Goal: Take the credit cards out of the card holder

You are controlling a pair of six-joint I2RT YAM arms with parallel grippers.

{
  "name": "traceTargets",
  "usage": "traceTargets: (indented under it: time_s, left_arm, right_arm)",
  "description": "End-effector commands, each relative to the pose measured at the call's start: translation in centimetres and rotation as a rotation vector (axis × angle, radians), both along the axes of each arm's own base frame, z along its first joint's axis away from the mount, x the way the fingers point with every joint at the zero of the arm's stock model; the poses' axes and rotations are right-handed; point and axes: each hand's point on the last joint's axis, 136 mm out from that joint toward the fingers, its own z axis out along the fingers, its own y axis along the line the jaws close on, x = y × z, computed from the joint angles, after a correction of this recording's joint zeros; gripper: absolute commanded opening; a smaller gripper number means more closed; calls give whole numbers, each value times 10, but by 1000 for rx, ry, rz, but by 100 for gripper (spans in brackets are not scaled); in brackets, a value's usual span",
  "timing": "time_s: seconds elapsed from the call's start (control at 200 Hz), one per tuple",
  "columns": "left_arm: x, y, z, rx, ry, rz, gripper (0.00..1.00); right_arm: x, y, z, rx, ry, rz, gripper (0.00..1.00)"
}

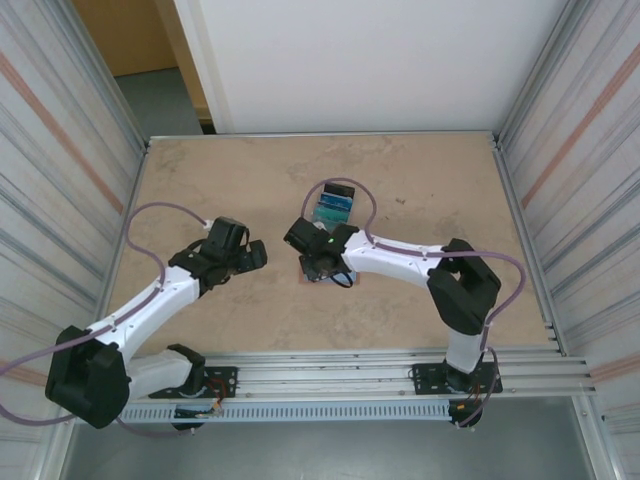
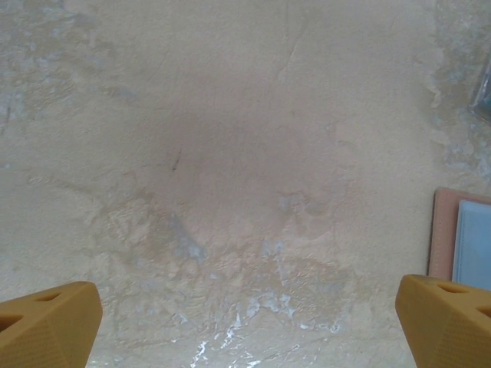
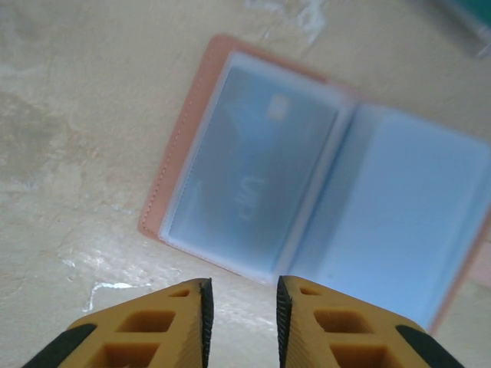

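The card holder [image 3: 180,146] lies spread open on the table, salmon rim outside and blue-grey clear pockets inside. Its left pocket holds a light blue credit card [image 3: 253,169] with a chip and pale lettering; the right page [image 3: 399,207] looks plain. My right gripper [image 3: 242,287] hovers just off the holder's near edge, jaws a narrow gap apart with bare table between them. In the top view it [image 1: 316,266] covers most of the holder. Loose teal and blue cards [image 1: 333,207] lie just beyond it. My left gripper [image 2: 247,299] is wide open over bare table, left of the holder's edge [image 2: 443,230].
The tan mottled table [image 1: 420,190] is fenced by ribbed metal walls left and right, with a white panel behind. A rail runs along the near edge by the arm bases. A teal card corner [image 3: 472,15] shows beyond the holder.
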Motion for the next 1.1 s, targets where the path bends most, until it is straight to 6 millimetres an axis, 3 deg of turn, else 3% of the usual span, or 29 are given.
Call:
traceTargets:
  time_s: [0.0, 0.22, 0.431, 0.867, 0.987, 1.097]
  left_arm:
    - [0, 3, 3, -21, -21, 21, 99]
    - [-2, 6, -2, -13, -8, 27, 99]
    - [-1, 4, -5, -22, 3, 27, 99]
    - [0, 0, -6, -29, 10, 14, 99]
    - [0, -2, -5, -39, 11, 9, 99]
    - [0, -3, -5, -49, 9, 5, 99]
  right_arm:
    - [2, 15, -8, 48, 41, -48, 33]
    - [13, 26, -24, 56, 77, -38, 46]
    - [19, 23, -38, 57, 109, -51, 48]
    - [-1, 16, -68, -5, 186, -32, 55]
    - [-4, 8, -70, -26, 189, -31, 51]
    - [-4, 1, -70, -30, 189, -33, 40]
